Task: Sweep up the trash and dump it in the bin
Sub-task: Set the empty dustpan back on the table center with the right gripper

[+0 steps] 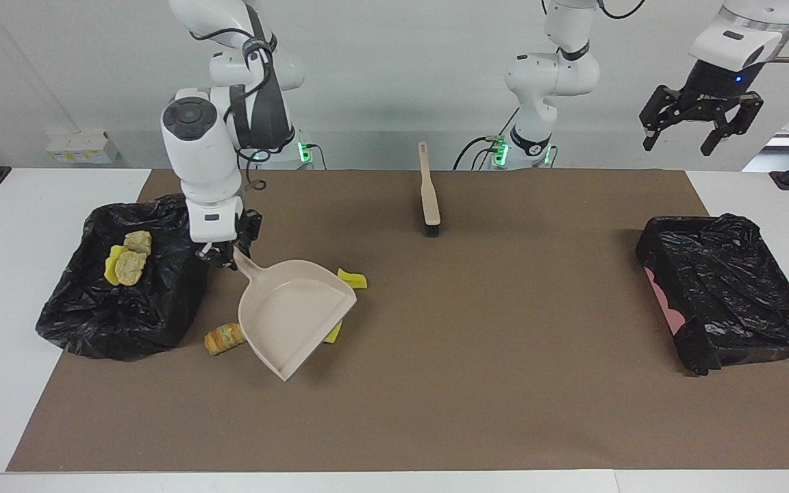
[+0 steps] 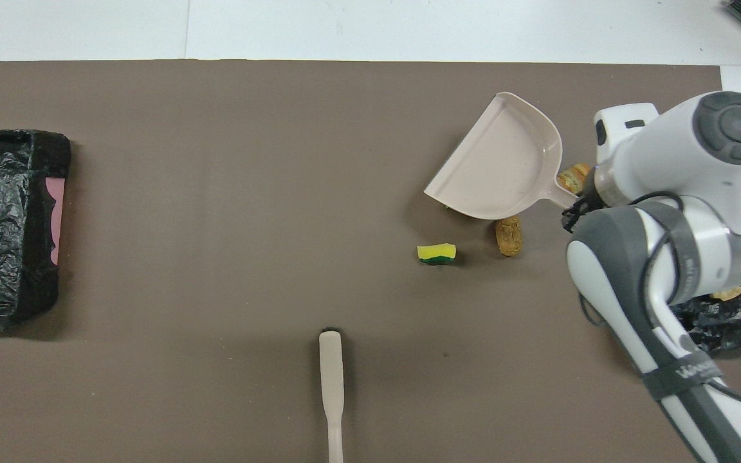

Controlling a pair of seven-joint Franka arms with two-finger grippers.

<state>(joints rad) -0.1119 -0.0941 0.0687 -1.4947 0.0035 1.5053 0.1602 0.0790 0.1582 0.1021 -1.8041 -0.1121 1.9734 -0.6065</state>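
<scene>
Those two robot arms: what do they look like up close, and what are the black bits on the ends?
Both arms are glossy white with dark grey joint sections, black cables and green lights at their bases. Each ends in a black two-fingered gripper: the left gripper shows a small blue light, while the right gripper sits under a white wrist block.

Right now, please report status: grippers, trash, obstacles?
Right gripper shut on dustpan handle, above loose trash. Left gripper open, waiting high. Brush lies unused.

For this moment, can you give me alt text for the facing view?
The right gripper holds a beige dustpan by its handle above loose trash beside a black bin already holding some pieces. The left gripper waits open in the air, and a brush lies unused near the robots.
</scene>
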